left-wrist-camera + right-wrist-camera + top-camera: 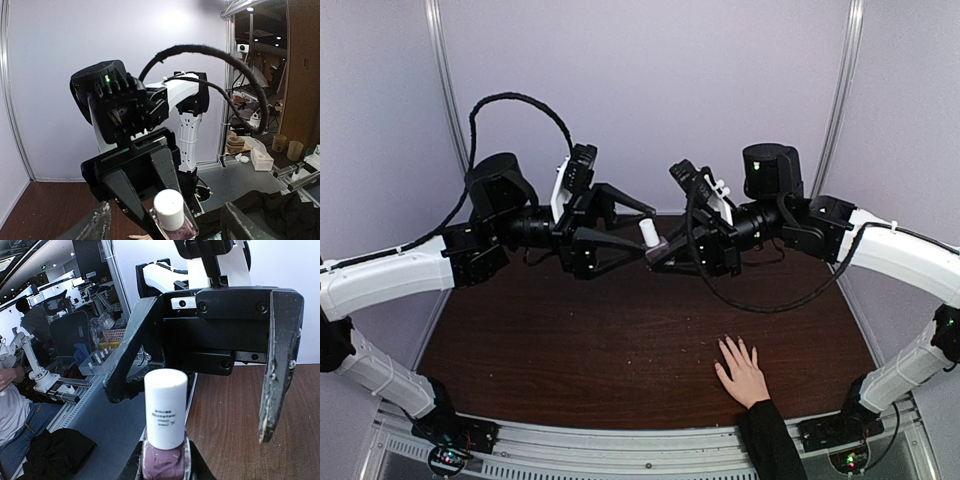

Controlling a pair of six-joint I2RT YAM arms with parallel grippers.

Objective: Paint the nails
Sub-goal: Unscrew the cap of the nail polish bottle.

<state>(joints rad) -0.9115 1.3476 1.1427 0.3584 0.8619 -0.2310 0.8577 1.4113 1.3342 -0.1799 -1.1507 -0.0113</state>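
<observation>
A light-skinned hand point(742, 372) with a black sleeve lies flat on the table's near right, fingers spread; its nails are too small to make out. High above the table, my right gripper point(662, 250) is shut on a small bottle point(163, 465) of purple polish with a white cap point(165, 410). My left gripper point(648, 233) faces it, open. Its fingers point(276, 365) stand on either side of the cap with gaps, touching nothing. In the left wrist view the cap point(169, 209) sits between my own two fingertips point(95, 227).
The dark wooden table point(570, 340) has pale walls behind and at both sides. A metal rail point(620, 445) runs along the near edge by the arm bases. Black cables point(520, 100) loop above the left arm and under the right arm.
</observation>
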